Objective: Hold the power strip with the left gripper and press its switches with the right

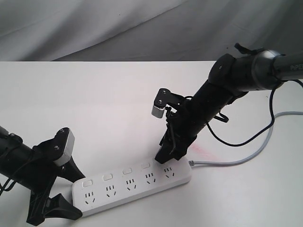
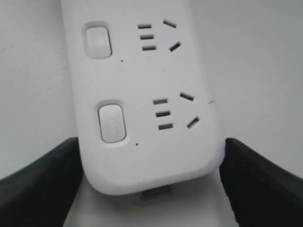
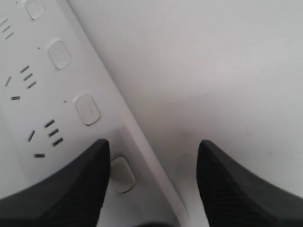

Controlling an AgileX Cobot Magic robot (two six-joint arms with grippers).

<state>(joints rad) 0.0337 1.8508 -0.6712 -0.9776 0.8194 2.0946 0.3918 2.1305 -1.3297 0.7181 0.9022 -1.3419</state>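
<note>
The power strip [image 1: 132, 187] is white, its cord [image 1: 236, 161] grey, the table [image 1: 94, 104] white.

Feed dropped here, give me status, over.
Left gripper clamped on power strip end. Right gripper open, one finger down beside cord-end switch. Nothing in the way.

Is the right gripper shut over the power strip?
No, the right gripper is open: its fingers stand wide apart, with table showing between them.
</note>
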